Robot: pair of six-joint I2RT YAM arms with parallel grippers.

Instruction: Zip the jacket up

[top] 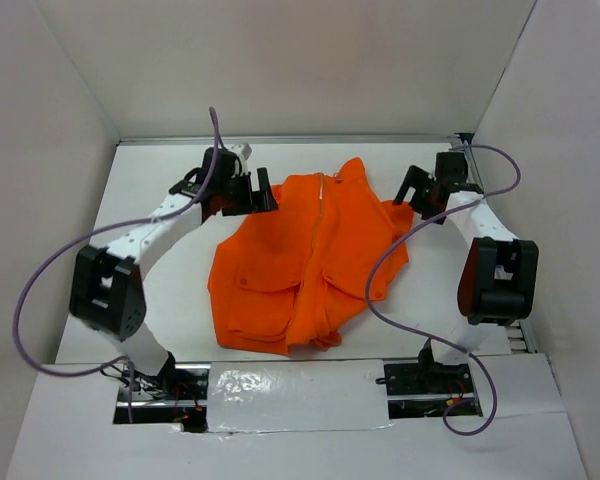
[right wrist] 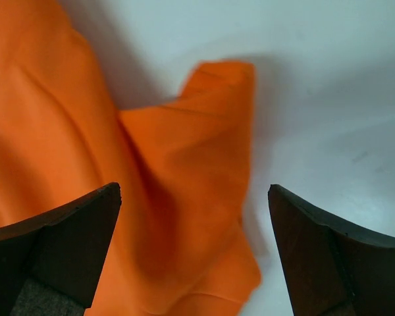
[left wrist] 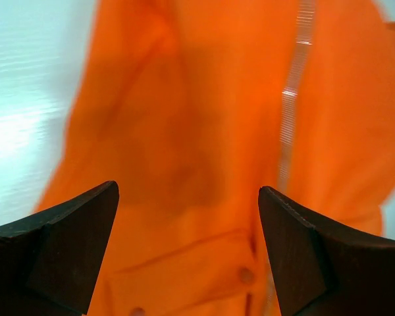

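Across the middle of the white table [top: 180, 290], the orange jacket [top: 300, 260] lay front-side up, collar toward the far wall and hem toward my bases. My left gripper [top: 248, 192] sat at its far left shoulder, and my right gripper [top: 412, 195] was just beside its far right sleeve. My left fingers [left wrist: 66, 243] were spread wide and held nothing, with orange cloth filling the view beneath them. My right fingers [right wrist: 329, 257] were equally wide apart and empty, over the sleeve's edge and bare table. Neither pair touched the fabric. The pale zipper [left wrist: 293, 99] ran down the jacket's front.
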